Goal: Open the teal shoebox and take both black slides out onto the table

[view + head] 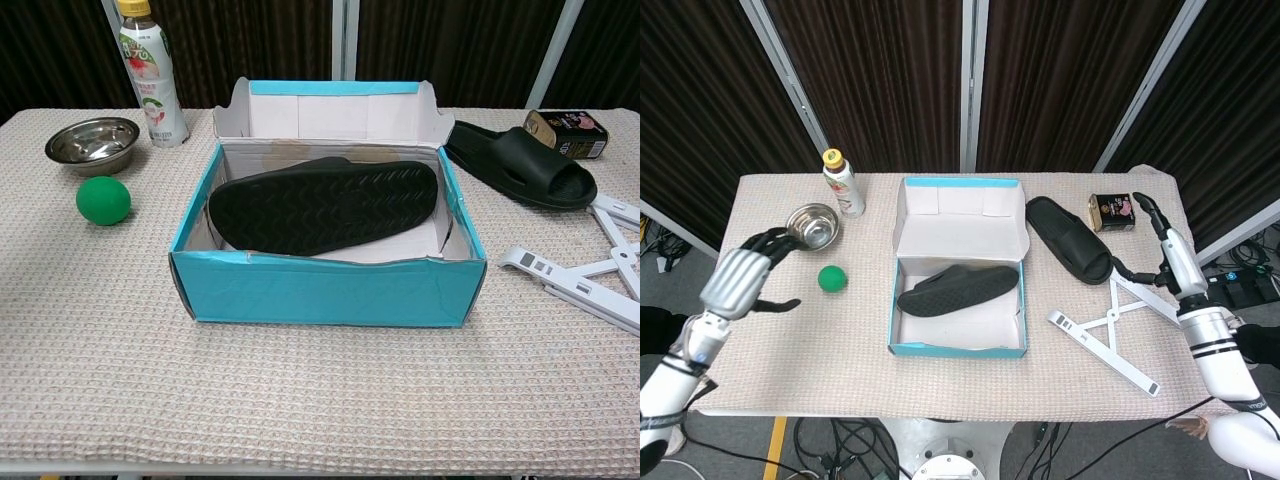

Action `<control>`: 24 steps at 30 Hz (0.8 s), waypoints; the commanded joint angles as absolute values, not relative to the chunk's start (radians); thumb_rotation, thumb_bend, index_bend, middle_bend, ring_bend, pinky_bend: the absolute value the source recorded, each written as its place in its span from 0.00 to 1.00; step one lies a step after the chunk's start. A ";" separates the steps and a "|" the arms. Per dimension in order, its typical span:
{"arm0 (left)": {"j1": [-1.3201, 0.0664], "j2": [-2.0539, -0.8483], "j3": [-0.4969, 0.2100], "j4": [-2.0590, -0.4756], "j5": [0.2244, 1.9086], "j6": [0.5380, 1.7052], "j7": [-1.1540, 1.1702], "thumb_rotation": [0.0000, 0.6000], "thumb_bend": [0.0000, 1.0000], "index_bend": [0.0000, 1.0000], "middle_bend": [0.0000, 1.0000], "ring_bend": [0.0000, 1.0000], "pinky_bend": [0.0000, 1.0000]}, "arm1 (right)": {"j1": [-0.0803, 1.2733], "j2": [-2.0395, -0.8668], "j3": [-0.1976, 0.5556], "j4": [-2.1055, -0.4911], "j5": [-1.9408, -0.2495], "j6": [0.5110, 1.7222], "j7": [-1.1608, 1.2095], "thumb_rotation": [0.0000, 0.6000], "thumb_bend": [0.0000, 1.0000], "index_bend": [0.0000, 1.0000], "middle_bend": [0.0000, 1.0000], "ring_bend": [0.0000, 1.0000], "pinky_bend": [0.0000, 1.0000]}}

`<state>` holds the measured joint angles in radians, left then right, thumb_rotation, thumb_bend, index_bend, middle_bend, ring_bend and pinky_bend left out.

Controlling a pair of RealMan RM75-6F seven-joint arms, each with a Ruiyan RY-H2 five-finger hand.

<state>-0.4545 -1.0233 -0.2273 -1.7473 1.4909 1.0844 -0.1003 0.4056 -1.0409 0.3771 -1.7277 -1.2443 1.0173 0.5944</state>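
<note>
The teal shoebox [904,270] [320,292] stands open at the table's middle, lid flipped back. One black slide [957,289] [325,205] lies inside it, sole up. The other black slide [1069,239] [518,166] lies flat on the table just right of the box. My right hand [1164,243] hovers open to the right of that slide, apart from it, holding nothing. My left hand [738,281] hangs open over the table's left edge, below the steel bowl. Neither hand shows in the chest view.
A steel bowl [811,226] [92,139], a green ball [832,279] [103,200] and a drink bottle [843,184] [149,74] sit at the left. A dark tin [1112,212] [565,133] and a white folding stand [1110,330] [590,270] lie at the right.
</note>
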 commanded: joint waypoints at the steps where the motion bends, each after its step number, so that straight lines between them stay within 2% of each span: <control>1: -0.602 -1.114 -0.291 -1.760 1.365 0.936 -0.004 1.00 0.00 0.27 0.27 0.18 0.27 | 0.398 -1.029 0.378 -1.735 -1.239 1.027 0.606 1.00 0.21 0.00 0.00 0.00 0.00; 6: -0.709 -1.232 -0.302 -1.740 1.210 0.843 0.090 1.00 0.00 0.30 0.33 0.24 0.32 | 0.397 -1.014 0.372 -1.736 -1.235 1.027 0.613 1.00 0.21 0.00 0.00 0.00 0.00; 9: -0.758 -1.292 -0.289 -1.724 1.145 0.816 0.155 1.00 0.00 0.31 0.34 0.25 0.32 | 0.399 -1.011 0.369 -1.736 -1.234 1.030 0.614 1.00 0.21 0.00 0.00 0.00 0.00; 17: -0.850 -1.400 -0.264 -1.717 0.985 0.828 0.316 1.00 0.00 0.31 0.34 0.25 0.32 | 0.402 -1.007 0.361 -1.734 -1.238 1.034 0.628 1.00 0.21 0.00 0.00 0.00 0.00; 24: -0.928 -1.495 -0.242 -1.690 0.767 0.889 0.466 1.00 0.00 0.28 0.33 0.25 0.33 | 0.403 -1.008 0.353 -1.722 -1.239 1.036 0.647 1.00 0.21 0.00 0.00 0.00 0.00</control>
